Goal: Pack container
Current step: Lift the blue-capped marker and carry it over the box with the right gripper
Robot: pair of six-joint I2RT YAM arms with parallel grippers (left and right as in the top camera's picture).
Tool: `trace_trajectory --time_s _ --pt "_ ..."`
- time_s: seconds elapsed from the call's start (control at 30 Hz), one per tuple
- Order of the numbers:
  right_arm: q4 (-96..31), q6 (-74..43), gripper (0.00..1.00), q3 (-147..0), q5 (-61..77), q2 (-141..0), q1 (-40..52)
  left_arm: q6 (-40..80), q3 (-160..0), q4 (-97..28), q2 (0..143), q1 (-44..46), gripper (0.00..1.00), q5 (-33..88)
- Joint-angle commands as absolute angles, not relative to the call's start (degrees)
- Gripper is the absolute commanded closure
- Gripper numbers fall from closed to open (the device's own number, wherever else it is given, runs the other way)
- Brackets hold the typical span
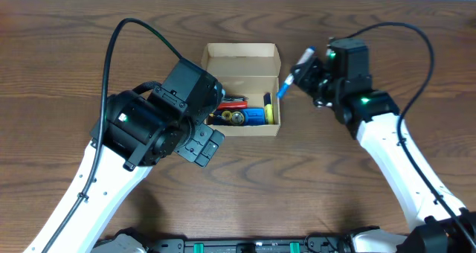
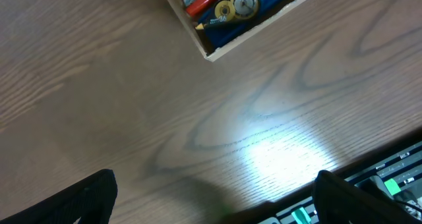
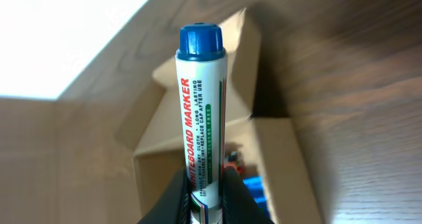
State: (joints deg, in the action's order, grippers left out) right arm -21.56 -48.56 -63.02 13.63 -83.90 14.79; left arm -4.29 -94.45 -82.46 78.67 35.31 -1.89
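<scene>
The right tool (image 3: 206, 196) pinches a blue-capped whiteboard marker (image 3: 201, 112), the container (image 1: 245, 85) just ahead of it on the tabletop (image 1: 74, 45); the left tool (image 2: 217, 207) is spread wide, the container beyond its tips

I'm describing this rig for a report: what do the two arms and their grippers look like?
Both the left arm and the right arm have white links joined by chunky black joint housings with small green lights. A thin black cable loops from each. The left gripper and right gripper have dark fingers. No markings are legible.
</scene>
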Motion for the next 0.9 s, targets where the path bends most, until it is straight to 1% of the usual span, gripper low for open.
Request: trace_trajectory --time_s 0.0,0.1,0.23,0.37,0.4,0.5,0.6,0.63,0.73,0.87 --pt "-19.8 -47.9 0.99 -65.9 15.0 -85.7 18.4 -3.7 -94.8 -82.7 78.3 35.3 0.05 -1.9" --pt "-17.5 -45.3 0.99 -68.6 14.9 -88.0 22.1 -3.7 -94.8 -82.7 78.3 35.3 0.05 -1.9" --pt "-19.8 -34.8 0.99 -73.6 15.4 -92.4 25.1 -3.7 -94.8 -82.7 78.3 35.3 0.05 -1.9" --pt "-23.8 -15.4 0.99 -77.2 19.4 -96.3 25.8 -3.7 -94.8 -82.7 78.3 35.3 0.05 -1.9" --pt "-24.3 -8.7 0.99 -77.3 21.2 -97.0 25.9 -3.7 -94.8 -82.7 78.3 35.3 0.05 -1.9" --pt "-25.6 2.4 0.99 -77.2 21.6 -97.7 26.0 -3.7 -94.8 -82.7 78.3 35.3 0.05 -1.9" --pt "-26.7 21.7 0.99 -77.2 25.9 -97.8 26.0 -3.7 -94.8 -82.7 78.3 35.3 0.05 -1.9" --pt "-26.8 26.0 0.99 -77.2 27.2 -97.8 26.0 -3.7 -94.8 -82.7 78.3 35.3 0.05 -1.9" --pt "-27.6 38.1 0.99 -77.2 28.9 -97.8 26.0 -3.7 -94.8 -82.7 78.3 35.3 0.05 -1.9" --pt "-29.3 47.5 0.99 -77.2 28.9 -97.8 26.0 -3.7 -94.8 -82.7 78.3 35.3 0.05 -1.9"
